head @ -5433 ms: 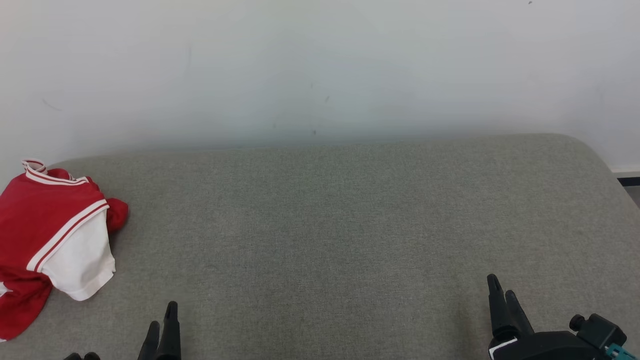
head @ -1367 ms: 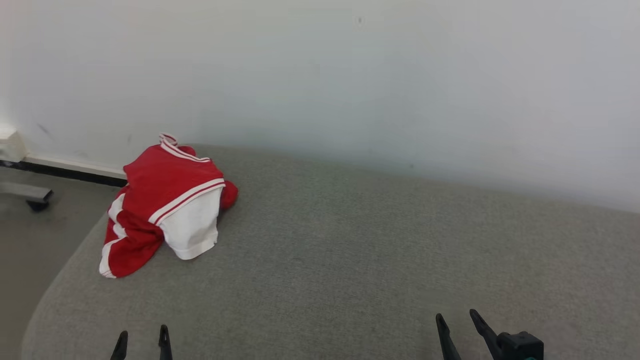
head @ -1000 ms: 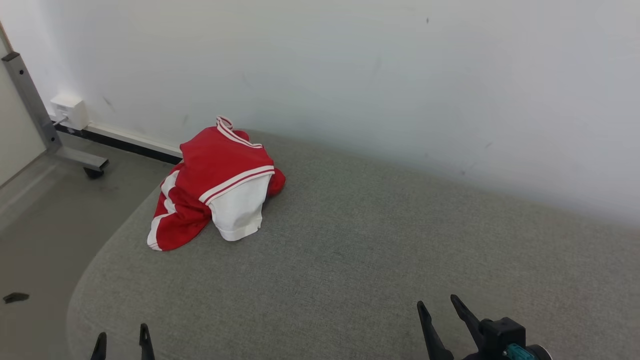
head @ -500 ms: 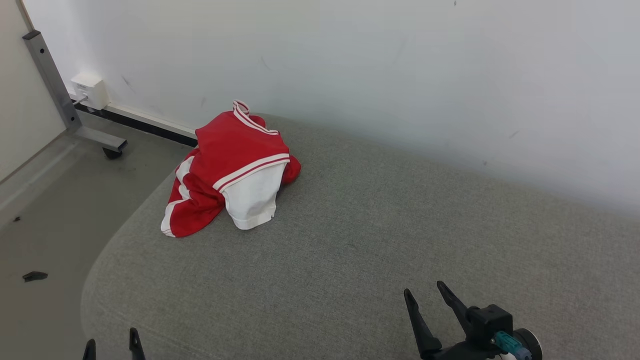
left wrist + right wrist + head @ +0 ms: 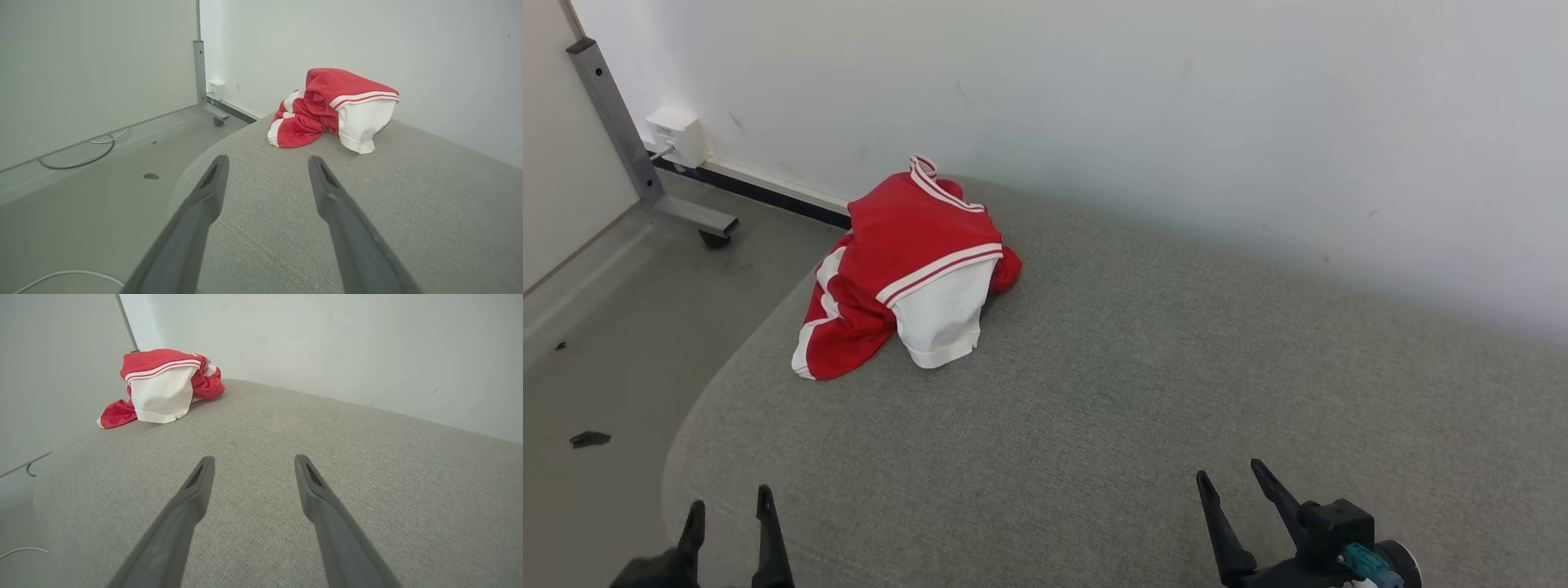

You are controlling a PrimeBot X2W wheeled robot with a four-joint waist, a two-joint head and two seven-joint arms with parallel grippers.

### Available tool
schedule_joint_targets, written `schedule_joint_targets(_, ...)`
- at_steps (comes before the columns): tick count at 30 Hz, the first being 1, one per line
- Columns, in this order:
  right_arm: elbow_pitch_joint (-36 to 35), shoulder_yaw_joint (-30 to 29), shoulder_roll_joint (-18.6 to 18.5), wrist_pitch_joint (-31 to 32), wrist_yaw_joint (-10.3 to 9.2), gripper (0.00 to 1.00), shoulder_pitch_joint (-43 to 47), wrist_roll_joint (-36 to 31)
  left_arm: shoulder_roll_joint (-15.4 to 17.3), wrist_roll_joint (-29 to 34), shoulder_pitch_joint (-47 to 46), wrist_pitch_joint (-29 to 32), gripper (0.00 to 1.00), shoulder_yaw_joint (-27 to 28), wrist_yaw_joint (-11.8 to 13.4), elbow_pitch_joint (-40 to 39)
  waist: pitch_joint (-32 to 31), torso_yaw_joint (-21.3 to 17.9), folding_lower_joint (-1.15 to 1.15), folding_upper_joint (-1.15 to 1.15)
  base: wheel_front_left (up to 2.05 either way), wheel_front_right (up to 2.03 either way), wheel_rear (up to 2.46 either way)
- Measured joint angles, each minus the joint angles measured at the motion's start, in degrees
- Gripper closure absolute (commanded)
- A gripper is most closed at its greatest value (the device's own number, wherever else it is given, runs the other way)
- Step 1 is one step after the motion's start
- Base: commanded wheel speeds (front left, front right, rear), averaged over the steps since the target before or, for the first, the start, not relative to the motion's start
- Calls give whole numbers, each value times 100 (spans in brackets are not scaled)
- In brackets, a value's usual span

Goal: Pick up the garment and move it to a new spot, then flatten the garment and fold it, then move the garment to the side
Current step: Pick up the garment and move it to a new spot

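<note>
A crumpled red garment [image 5: 903, 261] with white stripes and a white panel lies in a heap at the far left corner of the grey cushioned surface [image 5: 1111, 392], close to the wall. It also appears as the garment [image 5: 339, 108] ahead of my left fingers and the garment [image 5: 163, 384] far left of my right fingers. At the lower left, my left gripper [image 5: 729, 500] is open and empty over the surface's near left edge. My right gripper [image 5: 1232, 478] is open and empty at the lower right, well short of the garment.
The surface's rounded left edge [image 5: 698, 408] drops to a grey floor [image 5: 596, 327]. A metal frame leg on a caster [image 5: 654, 180] and a white wall box [image 5: 678, 139] stand by the wall at far left. A cable [image 5: 81, 157] lies on the floor.
The head camera has kept turning left, so the garment sits nearer the picture's middle. Both grippers stay open and empty, low in the picture.
</note>
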Motion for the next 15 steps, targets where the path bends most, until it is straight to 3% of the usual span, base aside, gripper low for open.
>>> schedule_joint_targets(5, -151, -75, -3, 5, 0, 0, 164, -29, 191, -244, -854, 657, 0, -34, -245, 480, 66, 41, 0, 0, 0, 0, 0)
schedule_joint_targets(15, -1182, 356, 4, 494, 0, 0, -402, -666, 761, -1378, -2825, 1276, 0, 740, -654, 1462, 544, -89, -1, 0, 0, 0, 0)
